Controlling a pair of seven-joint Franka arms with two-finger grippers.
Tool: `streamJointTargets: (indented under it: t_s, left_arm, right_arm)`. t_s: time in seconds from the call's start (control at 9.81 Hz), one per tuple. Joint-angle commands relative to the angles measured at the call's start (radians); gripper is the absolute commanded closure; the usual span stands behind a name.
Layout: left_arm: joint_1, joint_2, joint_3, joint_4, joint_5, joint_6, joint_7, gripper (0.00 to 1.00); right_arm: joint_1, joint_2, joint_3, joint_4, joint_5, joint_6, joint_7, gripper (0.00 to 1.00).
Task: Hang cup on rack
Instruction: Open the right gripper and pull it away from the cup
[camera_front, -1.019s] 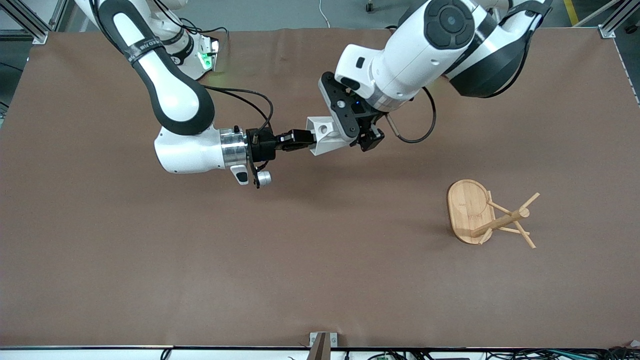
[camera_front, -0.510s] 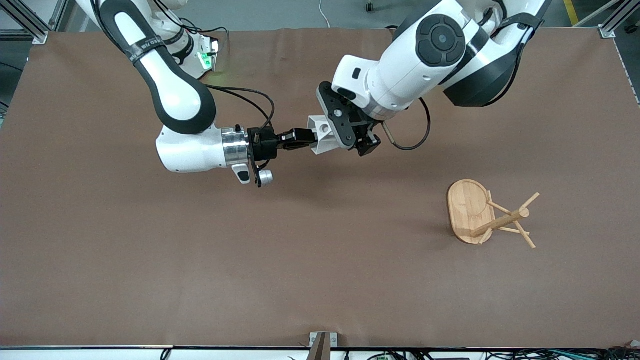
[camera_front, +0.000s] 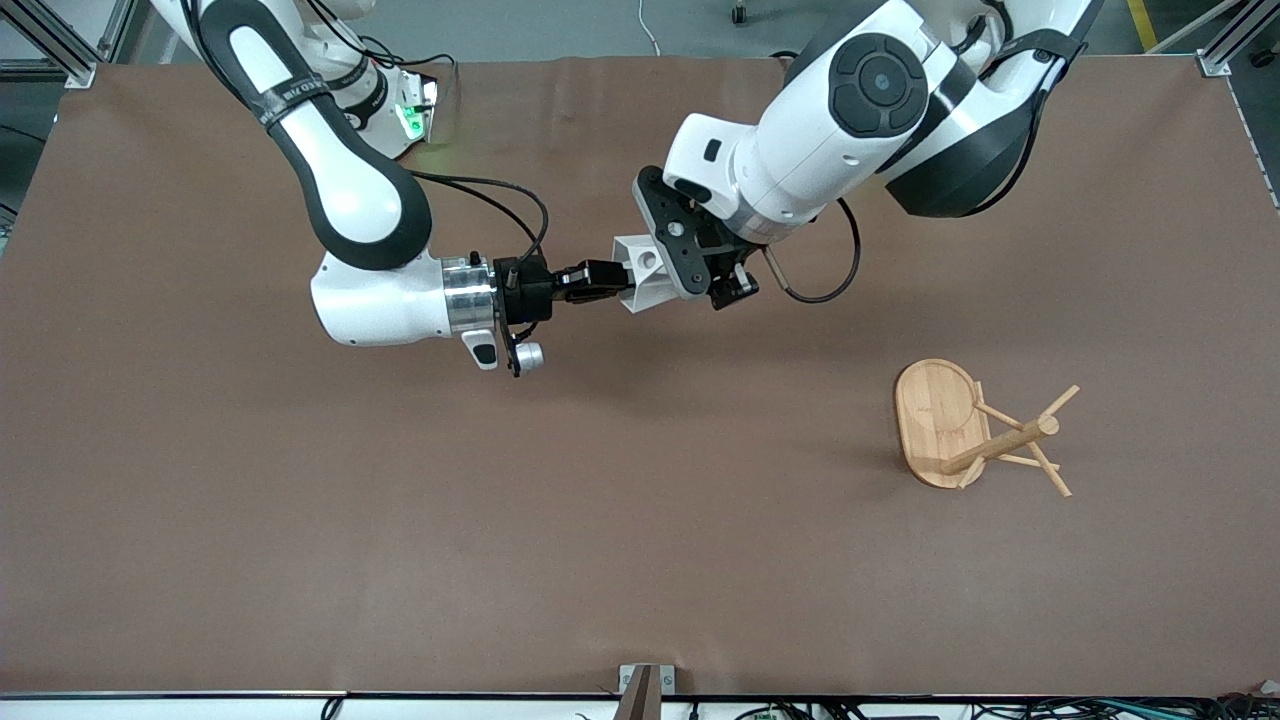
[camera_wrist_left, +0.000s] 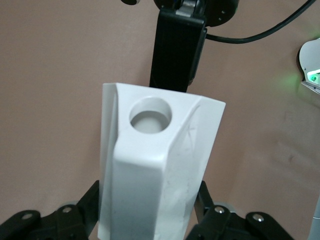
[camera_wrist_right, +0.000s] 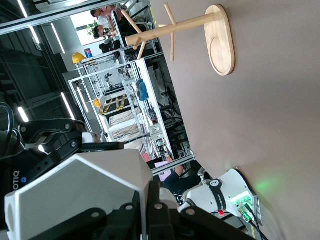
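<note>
Midair, the cup (camera_front: 640, 272) lay on its side over the middle of the table (camera_front: 300, 520), long axis running along the table from one arm's end toward the other. Its handle loop, hole open to the front camera, sat up on the flank. The right gripper (camera_front: 612, 279) was clamped on the cup's rim end; the left gripper (camera_front: 690, 268) was closing round the body at the other end. Front view hid the left fingers under that wrist. Left wrist view showed black fingers (camera_wrist_left: 82, 207) at both sides of the cup (camera_wrist_left: 155, 175), the right gripper's finger (camera_wrist_left: 177, 47) gripping its rim. The rack (camera_front: 965, 425) stood upright toward the left arm's end, well apart; the right wrist view caught it (camera_wrist_right: 200, 25) too, past the cup (camera_wrist_right: 85, 185).
</note>
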Motion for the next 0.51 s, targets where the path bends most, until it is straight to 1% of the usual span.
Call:
streamJointTargets:
  t_s: [0.0, 0.1, 0.2, 0.41]
  left_arm:
    - [-0.006, 0.033, 0.002, -0.01, 0.028, 0.023, -0.007, 0.99]
    - [0.001, 0.033, 0.002, -0.01, 0.028, 0.023, -0.001, 1.0]
    - [0.003, 0.033, 0.002, -0.01, 0.029, 0.023, -0.001, 1.0]
    - [0.006, 0.035, 0.002, -0.01, 0.032, 0.021, 0.001, 1.0]
  right_arm:
    - [0.001, -0.036, 0.009, -0.012, 0.031, -0.01, 0.016, 0.97]
    - [-0.005, -0.036, 0.007, -0.011, 0.028, -0.029, 0.052, 0.55]
    - [-0.013, -0.044, 0.006, -0.012, 0.025, -0.045, 0.065, 0.01]
    - [-0.041, -0.038, -0.007, -0.014, 0.008, -0.043, 0.065, 0.0]
